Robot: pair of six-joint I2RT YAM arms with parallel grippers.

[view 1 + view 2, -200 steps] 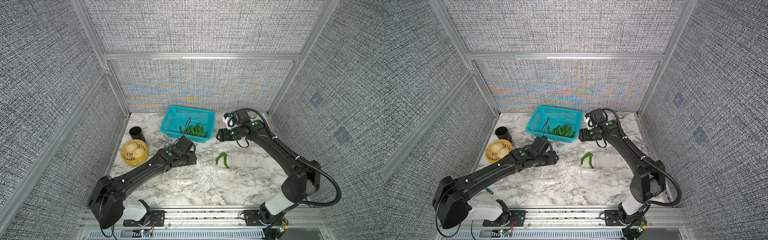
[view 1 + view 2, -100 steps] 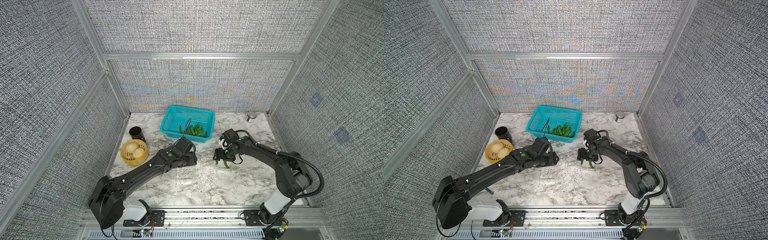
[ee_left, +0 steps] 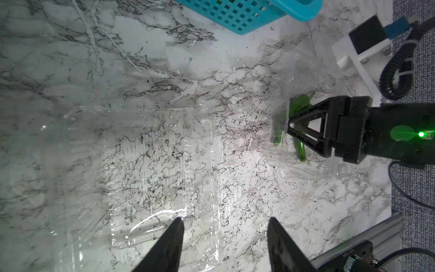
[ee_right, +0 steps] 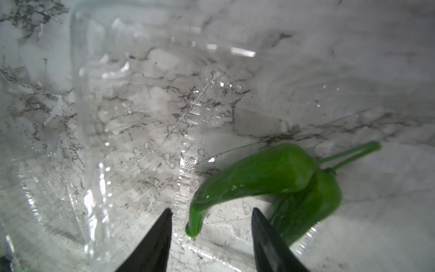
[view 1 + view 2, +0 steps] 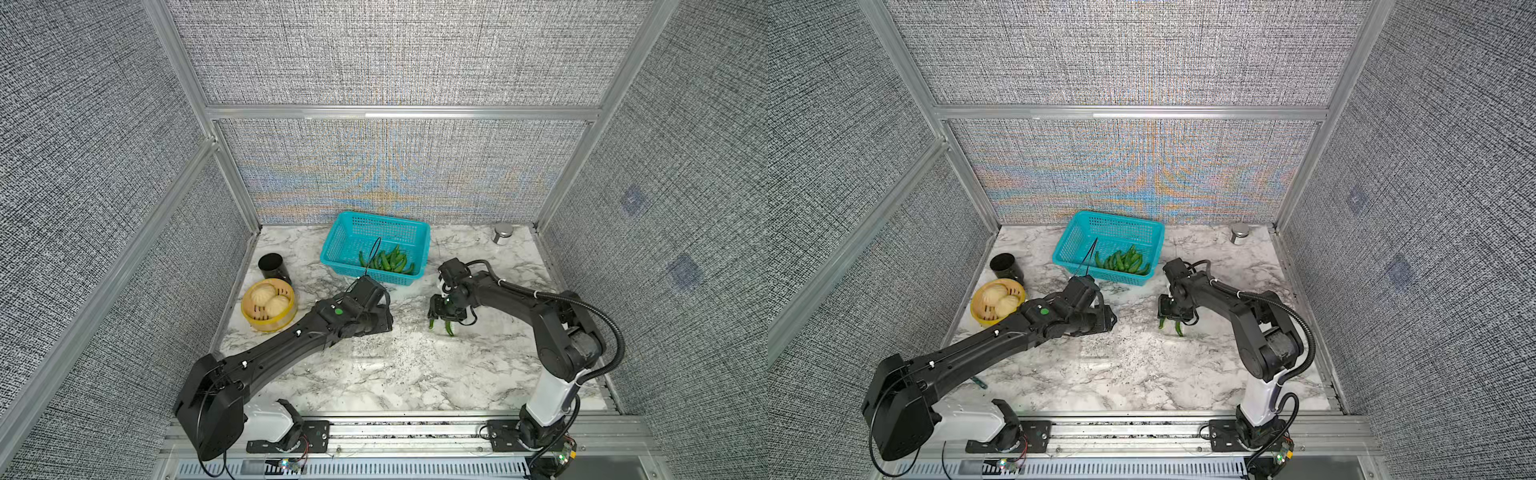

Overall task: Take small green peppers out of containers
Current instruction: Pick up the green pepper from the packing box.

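Lying side by side in an open clear container point(image 4: 77, 94) on the marble surface point(image 5: 395, 374), two small green peppers point(image 4: 259, 179) rest with their stems close together. The right tool point(image 4: 211, 210) hangs just above them, jaws parted and gripping nothing, one pepper's curved tip in the gap between them. Off to the side, the left tool point(image 3: 224, 218), jaws likewise spread and released, hovers over a second clear container point(image 3: 213, 188). Farther back, a teal basket point(image 5: 332, 245) holds a heap of peppers point(image 5: 388, 262).
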